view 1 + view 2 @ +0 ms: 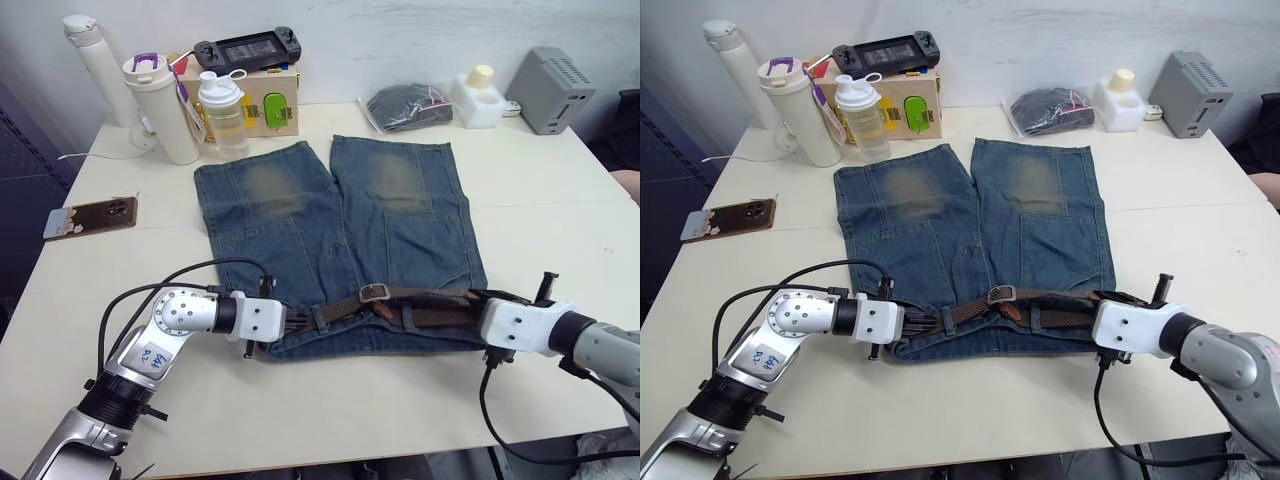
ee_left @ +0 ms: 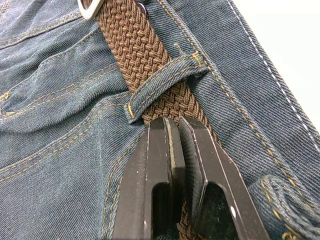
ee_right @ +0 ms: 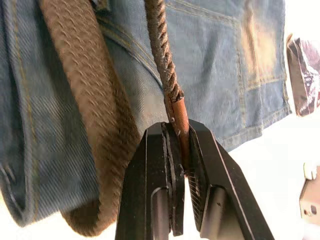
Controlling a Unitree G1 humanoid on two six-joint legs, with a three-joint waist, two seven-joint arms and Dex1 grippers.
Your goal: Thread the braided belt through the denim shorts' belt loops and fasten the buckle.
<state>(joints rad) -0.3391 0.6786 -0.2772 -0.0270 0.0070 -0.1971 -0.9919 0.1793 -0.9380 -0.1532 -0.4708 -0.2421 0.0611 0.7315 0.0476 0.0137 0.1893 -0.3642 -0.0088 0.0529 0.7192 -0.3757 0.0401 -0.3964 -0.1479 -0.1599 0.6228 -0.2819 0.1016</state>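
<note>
The denim shorts (image 1: 340, 220) lie flat on the table, waistband toward me. The braided belt (image 1: 430, 305) runs along the waistband, its silver buckle (image 1: 373, 292) near the middle. At the waistband's left end, my left gripper (image 1: 297, 321) is shut on the braided belt (image 2: 145, 55) just short of a belt loop (image 2: 162, 85) that the strap passes under. My right gripper (image 1: 472, 298) sits at the waistband's right end, shut on the belt's tan leather tip (image 3: 179, 117). There the strap doubles back in a loop (image 3: 95, 125).
A phone (image 1: 90, 217) lies at the left edge. Along the far side stand bottles (image 1: 165, 110), a wooden box (image 1: 268, 100) with a game console on top, a black pouch (image 1: 405, 105), a white container (image 1: 478, 97) and a grey device (image 1: 553, 88). Bare table lies between the shorts and the near edge.
</note>
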